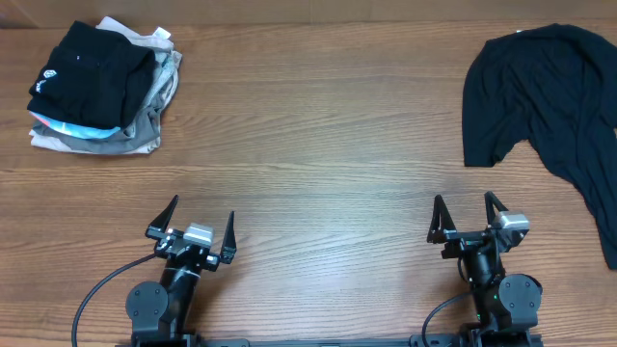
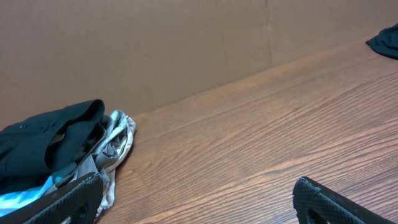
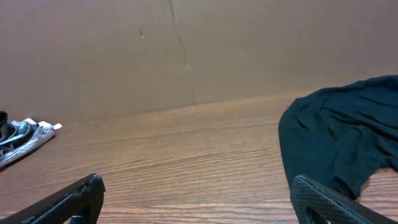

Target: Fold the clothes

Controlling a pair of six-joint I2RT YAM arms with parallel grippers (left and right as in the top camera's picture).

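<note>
A loose black T-shirt (image 1: 554, 92) lies crumpled at the table's back right; it also shows in the right wrist view (image 3: 339, 134). A stack of folded clothes (image 1: 101, 92) sits at the back left, with a black shirt with a white logo on top and light blue and grey ones below; it shows in the left wrist view (image 2: 56, 155). My left gripper (image 1: 201, 224) is open and empty near the front edge (image 2: 196, 199). My right gripper (image 1: 468, 214) is open and empty (image 3: 196, 199), in front of and left of the loose shirt.
The wooden table (image 1: 318, 145) stretches between the stack and the loose shirt. A brown wall (image 3: 186, 50) stands behind the table's far edge.
</note>
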